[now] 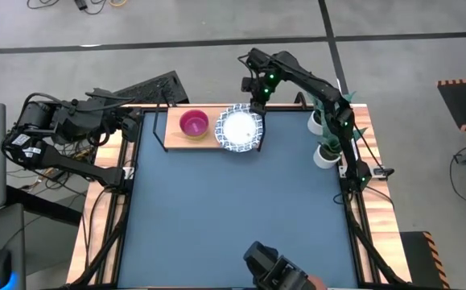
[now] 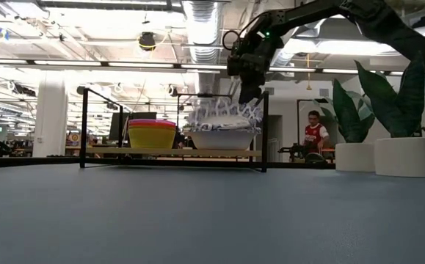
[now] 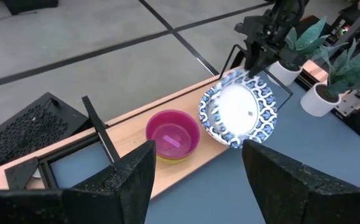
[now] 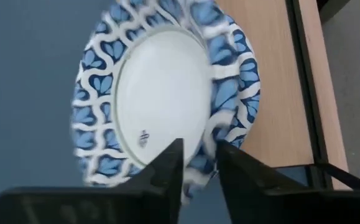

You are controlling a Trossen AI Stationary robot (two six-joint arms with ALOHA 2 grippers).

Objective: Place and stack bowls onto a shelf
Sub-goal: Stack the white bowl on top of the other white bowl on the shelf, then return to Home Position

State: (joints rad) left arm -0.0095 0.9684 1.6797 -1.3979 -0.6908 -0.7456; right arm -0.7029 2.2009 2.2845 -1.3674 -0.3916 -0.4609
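Observation:
On the wooden shelf (image 1: 208, 143) at the table's far edge stands a stack of small bowls, a magenta one (image 1: 194, 123) on top and a yellow one (image 2: 152, 137) under it. To its right, a white bowl with a blue patterned rim (image 1: 241, 129) is dropping into another white bowl (image 2: 223, 139). My right gripper (image 4: 200, 162) points steeply down at the top bowl's far right rim, slightly open, with one finger on each side of the rim. My left gripper (image 3: 198, 149) waits open and high over the table's far left corner. My right gripper has one finger inside the top white bowl and one outside, at its far right rim (image 4: 207, 146). The fingers come from above, slanting down. The bowl is tilted, dropping into the bowl under it. I cannot tell whether the fingers touch the rim.
Two white plant pots (image 1: 323, 153) (image 1: 319, 122) with green leaves stand at the table's right edge, close to my right arm. The shelf's black posts (image 2: 264, 132) rise beside the white bowls. A dark device (image 1: 273, 270) sits at the near edge. A person (image 2: 315, 132) is far behind the table.

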